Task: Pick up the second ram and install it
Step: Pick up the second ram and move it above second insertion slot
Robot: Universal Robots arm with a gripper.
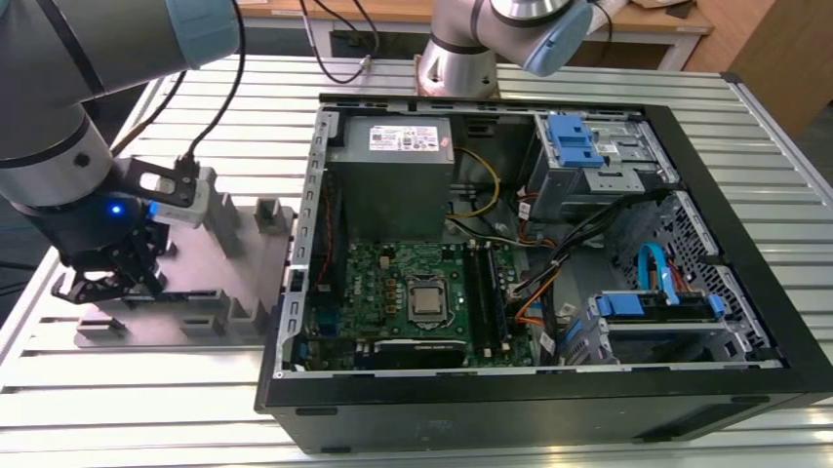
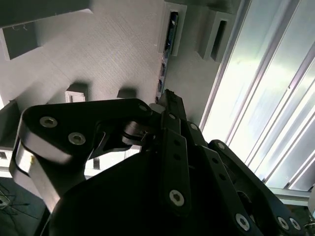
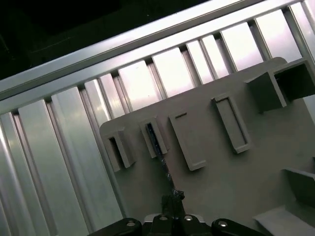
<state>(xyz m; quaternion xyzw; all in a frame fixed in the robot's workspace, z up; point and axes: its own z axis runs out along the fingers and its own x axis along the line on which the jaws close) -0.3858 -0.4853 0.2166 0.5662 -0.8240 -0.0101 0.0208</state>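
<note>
The second ram is a thin dark board standing on edge in a slot of the grey fixture block. My gripper is down on this block, at the exterior view's left, beside the open computer case. Its black fingertips are pinched together on the ram's near end in both wrist views. The green motherboard lies inside the case, with long memory slots beside the processor.
The fixture's upright posts stand between my gripper and the case wall. A second arm's base stands behind the case. Cables and blue drive brackets crowd the case's right half. The slatted aluminium table lies all around.
</note>
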